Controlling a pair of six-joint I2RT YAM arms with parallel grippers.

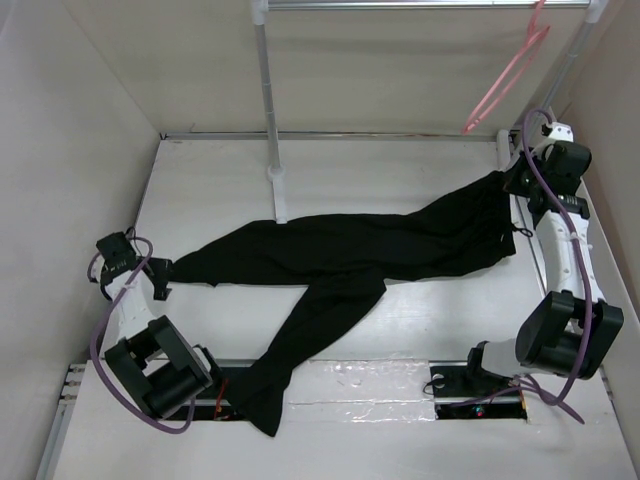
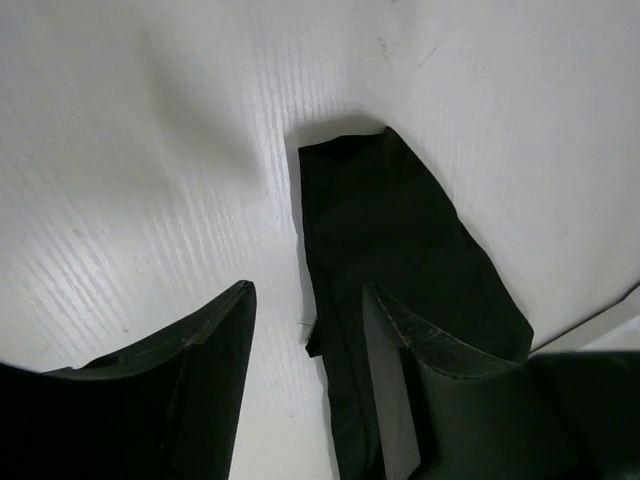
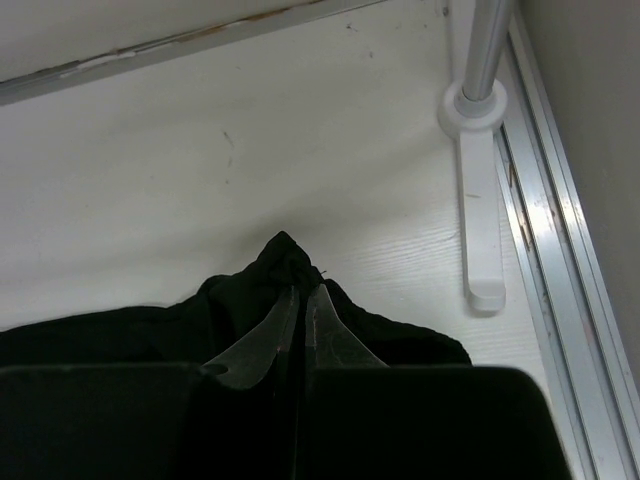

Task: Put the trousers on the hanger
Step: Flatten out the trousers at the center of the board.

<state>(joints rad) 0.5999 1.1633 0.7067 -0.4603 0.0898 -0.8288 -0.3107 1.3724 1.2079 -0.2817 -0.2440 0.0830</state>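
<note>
my right jaws pinch the waistband of the plain black soft-cloth trousers (image 1: 340, 255) beside the right foot of the white metal rack (image 1: 268, 100), ready, i judge, to lift it toward the thin pale-pink hanger (image 1: 505, 85) on that rack's bar, while my left jaws stand spread astride a cuff on the white desk (image 1: 400, 190).

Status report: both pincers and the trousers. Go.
Left pincer open over a leg end. Right pincer shut on trousers, waist end. Hanger on rail, bare. Rack pole beside trousers.
</note>
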